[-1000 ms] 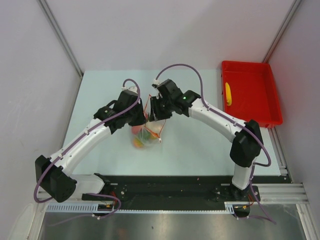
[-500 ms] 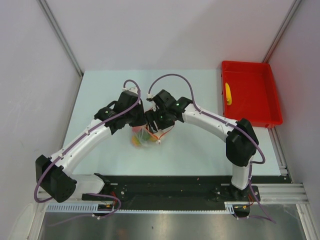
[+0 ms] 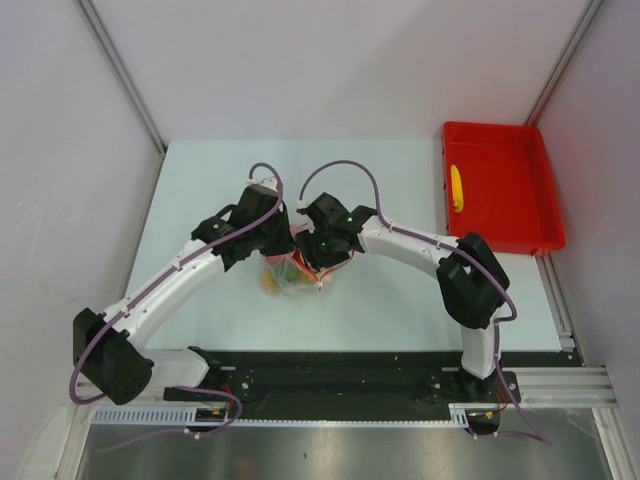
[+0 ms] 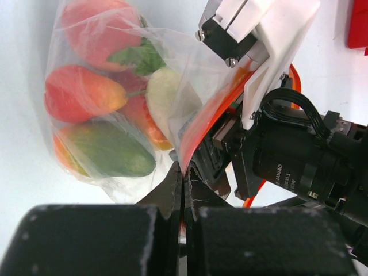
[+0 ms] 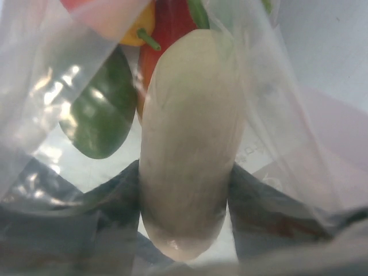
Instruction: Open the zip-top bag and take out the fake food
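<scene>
The zip-top bag (image 3: 284, 277) lies on the table between both arms, with fake food inside. My left gripper (image 4: 184, 185) is shut on the bag's red-orange zip strip (image 4: 214, 112) at the mouth. In the left wrist view the bag (image 4: 86, 34) holds a white radish (image 4: 164, 98), a red-orange piece (image 4: 83, 95) and a green-orange fruit (image 4: 109, 155). My right gripper (image 5: 184, 192) is inside the bag's mouth. Its fingers (image 5: 256, 210) press both sides of the white radish (image 5: 187, 132). A green piece (image 5: 100, 121) lies to its left. From above, the right gripper (image 3: 313, 258) sits over the bag.
A rigid red tray (image 3: 495, 128) stands at the back right with a yellow piece (image 3: 456, 187) in it. Grey walls enclose the table at the left, back and right. The black arm-base rail (image 3: 340, 385) runs along the near edge.
My right gripper has moved down from above the bag into its mouth, around the white radish. My left gripper has stayed on the zip strip.
</scene>
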Robot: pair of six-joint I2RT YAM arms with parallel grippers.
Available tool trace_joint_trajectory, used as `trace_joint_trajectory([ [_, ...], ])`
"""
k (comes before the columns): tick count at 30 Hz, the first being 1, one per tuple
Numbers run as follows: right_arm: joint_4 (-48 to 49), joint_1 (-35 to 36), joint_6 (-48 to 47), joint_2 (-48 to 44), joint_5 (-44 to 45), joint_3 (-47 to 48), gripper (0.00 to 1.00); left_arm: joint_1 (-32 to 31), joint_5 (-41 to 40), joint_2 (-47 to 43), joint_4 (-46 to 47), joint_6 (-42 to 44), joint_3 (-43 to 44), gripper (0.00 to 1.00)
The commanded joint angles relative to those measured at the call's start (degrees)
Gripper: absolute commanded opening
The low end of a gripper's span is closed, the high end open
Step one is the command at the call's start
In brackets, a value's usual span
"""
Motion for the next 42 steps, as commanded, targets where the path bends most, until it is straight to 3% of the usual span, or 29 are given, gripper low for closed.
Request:
trace_joint_trajectory([
  [1, 0.5, 0.0, 3.4, -4.2, -0.4, 2.6, 0.52, -0.3, 0.7, -0.6, 1.9, -1.0, 0.4, 0.00],
  [2, -0.8, -0.2, 3.9, -4.6, -1.6, 3.9, 0.44, -0.2, 0.7, -0.5, 2.0, -1.0, 0.3, 0.00],
  [8, -10.2, -0.6, 8.8, -6.5, -2.7, 12.2, 0.43, -0.2, 0.8, -1.1, 2.4, -1.3, -0.4, 0.00],
  [12, -11.3, -2.1, 12.7, -9.8, -5.0, 11.9, 0.41, -0.2, 0.3, -1.6, 1.9, -1.2, -0.3, 0.00],
  [15, -12.6, -4.7, 16.0, -11.5, -11.5, 10.8, 0.36, -0.2, -0.3, -1.8, 1.4, -1.2, -0.2, 0.00],
  [21, -14.5, -9.1, 15.2, -19.8, -18.1, 11.3, 0.33, -0.2, -0.9, -1.9, 0.9, -1.2, 0.3, 0.00],
  [25, -14.9, -22.3, 13.2, -24.2, -17.6, 11.5, 0.29, -0.2, -1.5, -2.0, 0.3, -0.8, 0.5, 0.00],
  [32, -6.4, -42.1, 7.8, -23.7, -8.4, 4.8, 0.33, -0.2, -1.0, -1.9, 0.0, -0.4, 0.9, 0.00],
  [38, -2.5, -55.2, 6.5, -13.0, -5.7, 3.2, 0.37, -0.2, -0.1, -1.4, -0.5, 0.5, 1.7, 0.00],
  [42, -2.7, -60.3, 5.7, -6.6, -3.9, 3.4, 0.41, -0.3, 1.3, -1.2, 0.2, 0.5, 1.4, 0.00],
])
